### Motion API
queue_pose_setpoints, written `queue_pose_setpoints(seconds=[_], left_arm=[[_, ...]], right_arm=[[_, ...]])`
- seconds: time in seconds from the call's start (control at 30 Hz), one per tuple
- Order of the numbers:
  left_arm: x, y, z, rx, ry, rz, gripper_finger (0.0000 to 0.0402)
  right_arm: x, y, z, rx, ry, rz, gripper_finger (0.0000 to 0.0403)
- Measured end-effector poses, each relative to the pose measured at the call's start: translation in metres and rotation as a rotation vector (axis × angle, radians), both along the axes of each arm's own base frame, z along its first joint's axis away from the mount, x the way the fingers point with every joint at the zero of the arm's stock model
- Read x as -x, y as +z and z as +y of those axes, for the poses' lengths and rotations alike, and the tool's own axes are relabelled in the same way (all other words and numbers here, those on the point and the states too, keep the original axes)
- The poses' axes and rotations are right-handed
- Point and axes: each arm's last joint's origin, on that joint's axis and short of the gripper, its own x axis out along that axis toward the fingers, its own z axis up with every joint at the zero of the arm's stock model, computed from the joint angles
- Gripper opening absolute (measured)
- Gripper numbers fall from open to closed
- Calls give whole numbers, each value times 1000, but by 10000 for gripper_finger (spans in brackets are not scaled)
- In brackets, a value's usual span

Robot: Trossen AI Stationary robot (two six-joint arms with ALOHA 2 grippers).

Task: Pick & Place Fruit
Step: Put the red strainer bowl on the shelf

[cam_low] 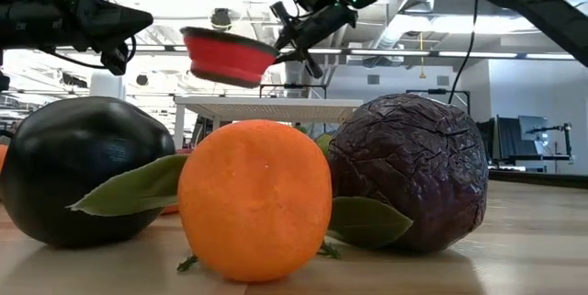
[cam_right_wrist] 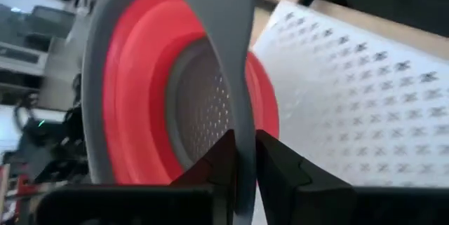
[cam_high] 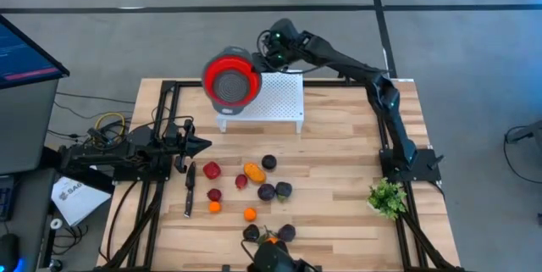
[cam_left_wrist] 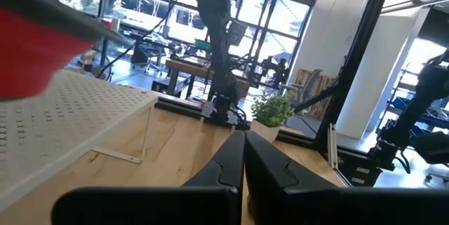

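While bowl [cam_high: 230, 78] hangs, five purple fruits [cam_high: 268, 163]

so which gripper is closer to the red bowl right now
Right. The right gripper is clamped on the red bowl's grey rim, holding it over the white rack. The left gripper sits apart from it, shut, nearer the fruit.

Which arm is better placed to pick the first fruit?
Left: its shut gripper hovers beside the red fruit, while the right gripper holds the red bowl by its rim.
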Motion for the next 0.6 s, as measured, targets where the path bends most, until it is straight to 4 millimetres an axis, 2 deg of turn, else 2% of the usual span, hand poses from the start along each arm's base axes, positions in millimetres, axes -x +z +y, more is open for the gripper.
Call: queue_pose_setpoints(seconds=[0.27, 0.6], left_arm=[[-2, -1, 0, 1, 0, 15, 7], [-6, -1, 0, 3, 0, 28, 7]], right_arm=[[7, -2, -10, 26, -76, 40, 19], [8, -4, -13, 53, -129, 73, 36]])
